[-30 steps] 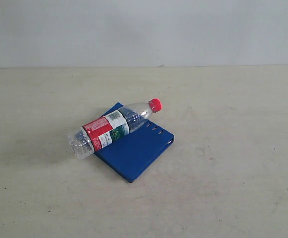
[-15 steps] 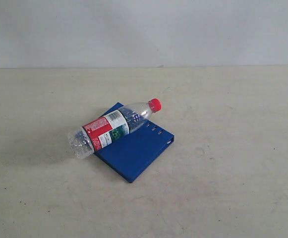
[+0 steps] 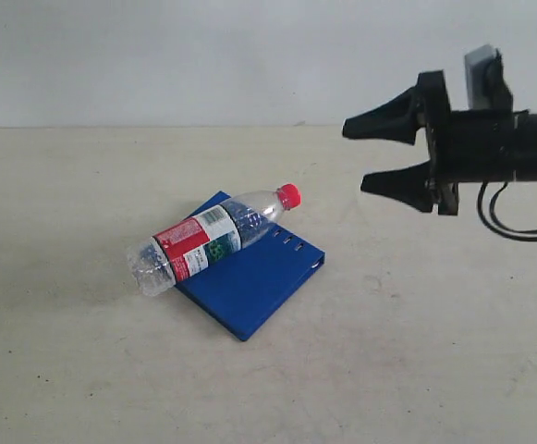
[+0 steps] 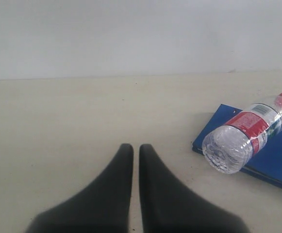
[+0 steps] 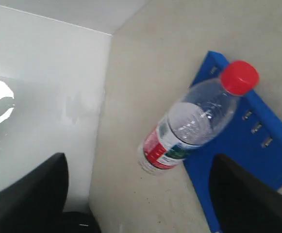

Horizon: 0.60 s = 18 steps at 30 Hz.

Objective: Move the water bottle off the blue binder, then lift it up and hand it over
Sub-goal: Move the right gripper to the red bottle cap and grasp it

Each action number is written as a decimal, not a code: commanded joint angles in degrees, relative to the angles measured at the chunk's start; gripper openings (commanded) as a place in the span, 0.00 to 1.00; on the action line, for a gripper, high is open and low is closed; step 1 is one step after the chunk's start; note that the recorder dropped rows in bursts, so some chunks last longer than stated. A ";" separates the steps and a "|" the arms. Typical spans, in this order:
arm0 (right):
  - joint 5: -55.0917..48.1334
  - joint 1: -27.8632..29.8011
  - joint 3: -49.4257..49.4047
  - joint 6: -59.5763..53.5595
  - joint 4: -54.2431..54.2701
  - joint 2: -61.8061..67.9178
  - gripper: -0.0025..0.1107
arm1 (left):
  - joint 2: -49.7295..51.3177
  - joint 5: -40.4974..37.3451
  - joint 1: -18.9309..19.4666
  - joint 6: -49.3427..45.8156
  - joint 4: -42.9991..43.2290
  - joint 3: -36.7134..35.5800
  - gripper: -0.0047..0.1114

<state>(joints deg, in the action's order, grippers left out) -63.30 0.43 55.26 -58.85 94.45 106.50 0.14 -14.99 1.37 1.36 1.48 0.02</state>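
Note:
The water bottle (image 3: 208,240) lies on its side across the blue binder (image 3: 257,282), its red cap (image 3: 289,195) toward the back right and its base hanging past the binder's left edge. My right gripper (image 3: 354,154) hovers open in the air to the right of the cap, clear of it, fingers pointing left. Its wrist view shows the bottle (image 5: 191,126) and binder (image 5: 247,160) between the spread fingers (image 5: 36,187). My left gripper (image 4: 136,147) is shut and empty above bare table, with the bottle (image 4: 247,131) and binder (image 4: 276,160) off to its side. It does not show in the exterior view.
A pale beige table (image 3: 416,361) carries the binder. A plain white wall (image 3: 203,55) rises behind the table's back edge. A black cable (image 3: 518,217) loops under the right arm.
The right arm has come into the exterior view from the right, high above the table, gripper open. Bottle and binder have not moved.

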 commanded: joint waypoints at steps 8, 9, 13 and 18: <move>9.66 -9.30 5.11 -7.14 5.49 11.46 0.65 | -0.14 0.38 0.16 -0.21 -0.45 -0.02 0.08; 9.66 -10.08 6.71 -7.05 5.49 12.50 0.65 | -0.14 0.38 0.16 -0.21 -0.45 -0.02 0.08; 11.15 -12.20 13.77 -4.48 5.49 16.21 0.65 | -0.14 0.38 0.16 -0.21 -0.45 -0.02 0.08; 15.49 -12.94 21.00 4.02 5.49 20.23 0.65 | -0.14 0.38 0.16 -0.21 -0.45 -0.02 0.08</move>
<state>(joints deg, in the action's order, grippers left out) -49.29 -12.28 73.97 -58.38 99.55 125.27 0.14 -14.99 1.37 1.36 1.48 0.02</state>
